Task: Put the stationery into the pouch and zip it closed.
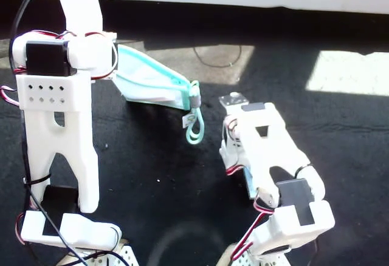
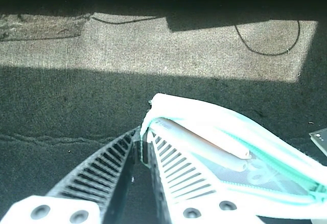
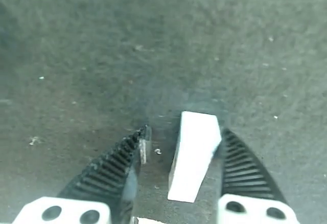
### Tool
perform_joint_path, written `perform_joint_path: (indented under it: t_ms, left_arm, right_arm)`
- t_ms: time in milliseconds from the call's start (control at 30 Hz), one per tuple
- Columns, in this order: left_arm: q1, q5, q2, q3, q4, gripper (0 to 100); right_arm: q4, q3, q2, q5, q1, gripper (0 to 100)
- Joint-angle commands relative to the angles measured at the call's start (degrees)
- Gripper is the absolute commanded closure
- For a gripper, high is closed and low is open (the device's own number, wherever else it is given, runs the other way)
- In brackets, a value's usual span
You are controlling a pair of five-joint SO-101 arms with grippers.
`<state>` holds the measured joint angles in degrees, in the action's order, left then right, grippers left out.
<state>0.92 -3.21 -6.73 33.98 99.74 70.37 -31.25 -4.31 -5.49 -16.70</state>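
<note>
Left gripper point(image 2: 140, 134) is pinched shut on one end of the pouch point(image 2: 255, 137), which stretches away beyond its fingertips with a teal zipper along its edge; white pens point(image 2: 204, 142) show within it; right gripper point(image 3: 185, 132) stands spread wide over the dark mat point(image 3: 76, 45), a white eraser point(image 3: 191, 157) between its fingers, touching one and clear of the other.

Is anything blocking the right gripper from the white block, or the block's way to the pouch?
Nothing visible does. The white block lies between the right gripper's open fingers. Bare dark mat separates it from the pouch held by the left gripper.
</note>
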Motion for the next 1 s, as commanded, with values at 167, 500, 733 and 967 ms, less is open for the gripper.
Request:
perform_joint_path:
  t_ms: [167, 500, 733, 967]
  left_arm:
    - [0.40, -0.26, -2.59, -0.48, 0.62, 99]
    - [0.22, -0.35, -2.59, -0.48, 0.70, 99]
    - [0.40, -0.26, -2.59, -0.48, 0.70, 99]
    - [0.13, -0.26, -2.59, -0.48, 0.70, 99]
  right_arm:
    - [-2.07, 1.36, -0.13, -0.26, -0.75, 97.2]
    - [-3.65, 0.57, -0.22, -0.44, -0.75, 86.1]
    - [-1.98, 1.10, 1.36, -0.53, -0.66, 99.1]
    - [5.85, 12.70, 27.21, -0.62, -0.75, 99.3]
